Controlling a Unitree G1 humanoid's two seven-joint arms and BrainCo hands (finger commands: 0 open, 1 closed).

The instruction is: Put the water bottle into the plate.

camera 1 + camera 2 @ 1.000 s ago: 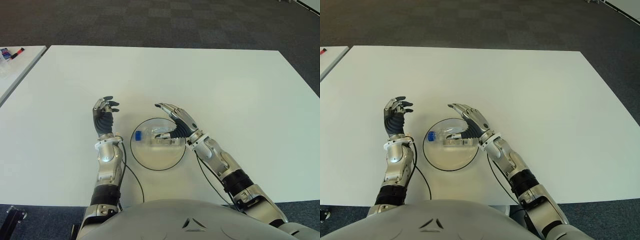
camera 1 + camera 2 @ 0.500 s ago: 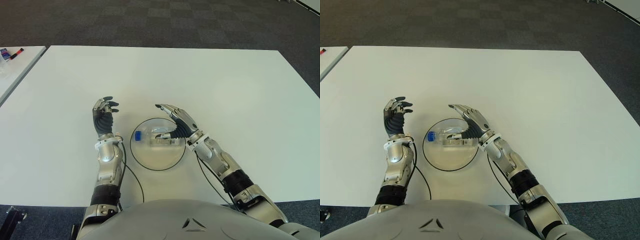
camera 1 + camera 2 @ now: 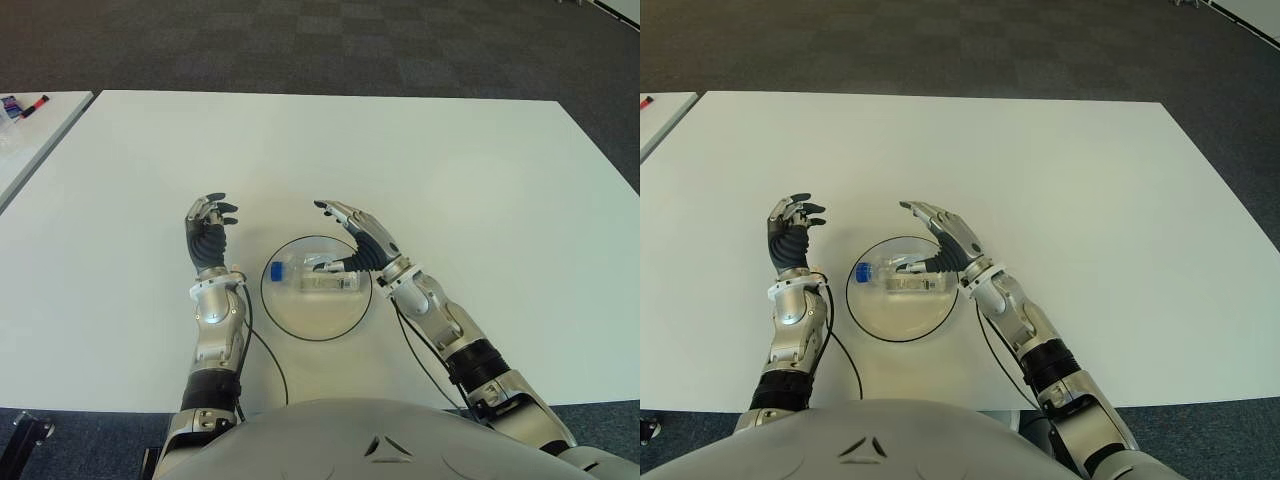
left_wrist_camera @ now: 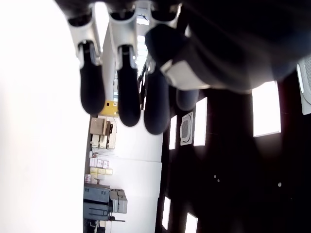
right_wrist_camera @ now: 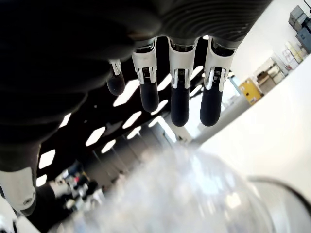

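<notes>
1. Nearest the robot, on the white table [image 3: 480,170]: plate [image 3: 300,325], with the water bottle [image 3: 312,277] lying in its far half, long axis running 9 to 3 o'clock, blue cap at 9.
2. Right hand [image 3: 362,243] at the bottle's 3 o'clock end; fingers [image 5: 180,99] spread, holding nothing, arched above it.
3. Left hand [image 3: 208,232] at the plate's 9 o'clock, fingers loosely extended, empty.
4. Judgement: placement looks done; the right hand only needs to clear.

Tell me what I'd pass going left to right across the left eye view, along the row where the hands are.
left hand → blue bottle cap → water bottle, lying in the plate → right hand
</notes>
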